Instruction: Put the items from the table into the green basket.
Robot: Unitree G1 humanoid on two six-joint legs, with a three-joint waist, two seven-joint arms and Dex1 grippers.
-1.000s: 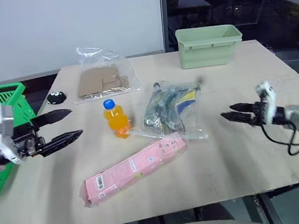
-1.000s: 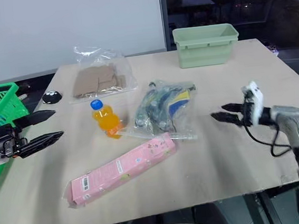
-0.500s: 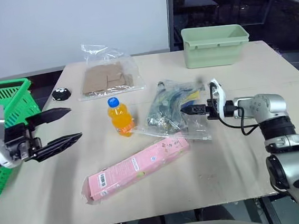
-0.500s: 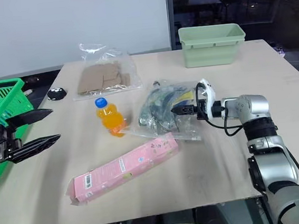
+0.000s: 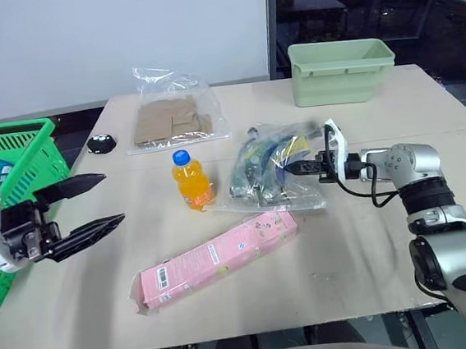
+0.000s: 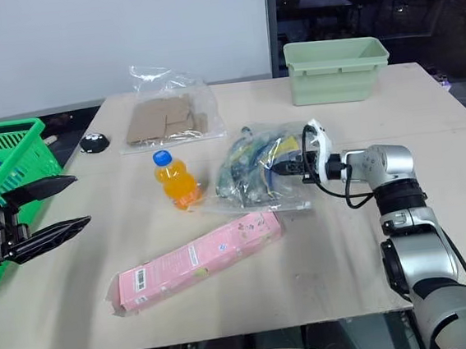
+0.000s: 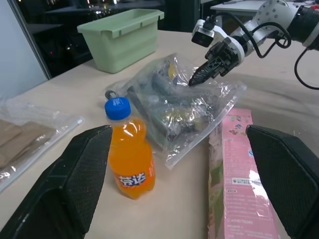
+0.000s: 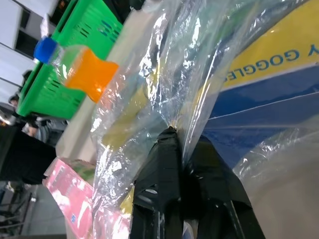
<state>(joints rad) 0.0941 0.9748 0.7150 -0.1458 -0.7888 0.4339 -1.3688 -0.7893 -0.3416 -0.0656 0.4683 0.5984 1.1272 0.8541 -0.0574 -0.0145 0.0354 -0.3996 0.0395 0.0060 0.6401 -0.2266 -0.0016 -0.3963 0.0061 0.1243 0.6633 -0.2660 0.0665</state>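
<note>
Two black fingers of the right gripper (image 5: 292,169) pinch the clear crinkly plastic bag (image 5: 272,169) mid-frame; left gripper (image 5: 110,201) spread wide, lower left.

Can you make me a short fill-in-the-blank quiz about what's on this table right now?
1. The right claw is pinched shut on the clear ____ of goods.
2. The orange bottle has a ____ cap.
3. The pink carton lies ____ on the table.
4. The left claw is ____ and holds nothing.

Missing words: bag; blue; flat; open
</note>
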